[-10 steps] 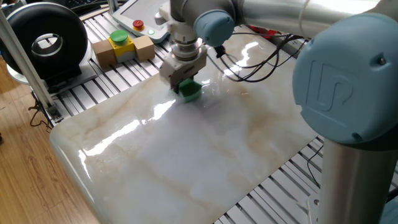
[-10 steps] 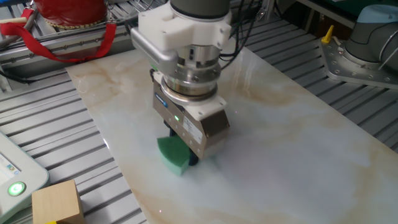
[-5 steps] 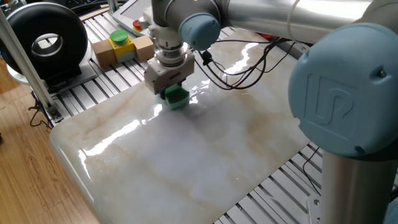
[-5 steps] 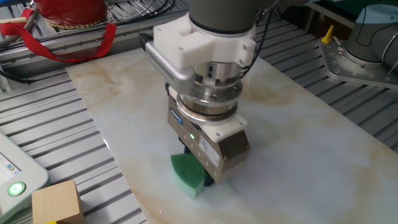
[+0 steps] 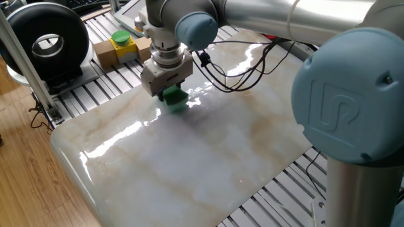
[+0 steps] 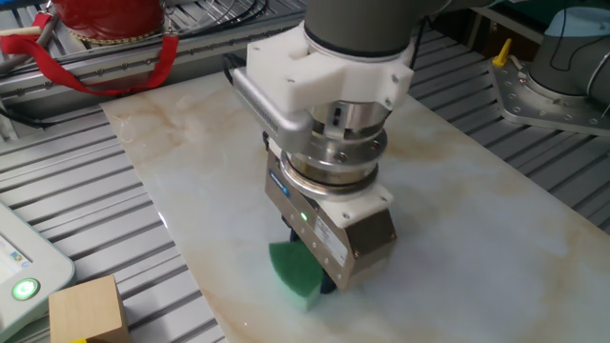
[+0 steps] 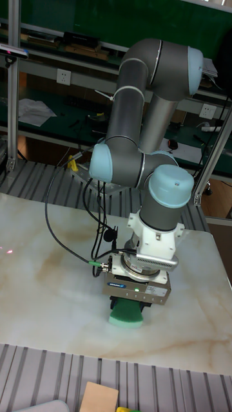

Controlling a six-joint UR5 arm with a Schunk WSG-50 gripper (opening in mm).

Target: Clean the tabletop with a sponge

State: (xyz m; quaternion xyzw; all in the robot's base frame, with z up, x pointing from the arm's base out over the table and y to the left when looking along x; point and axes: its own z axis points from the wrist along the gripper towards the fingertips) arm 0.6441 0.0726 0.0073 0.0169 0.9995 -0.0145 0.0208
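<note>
Pressing sponge [image 6: 294, 275] flat on tabletop [image 6: 457, 219] near one edge; gripper [image 6: 319, 282] jaws clamped on its sides. Probably soft, light, compressible; best held mid-block.

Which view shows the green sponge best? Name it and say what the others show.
The tall fixed view: the sponge faces the camera, its wavy lower edge clear on the tabletop below the gripper. The other fixed view shows one corner; the first fixed view only a small green patch.
</note>
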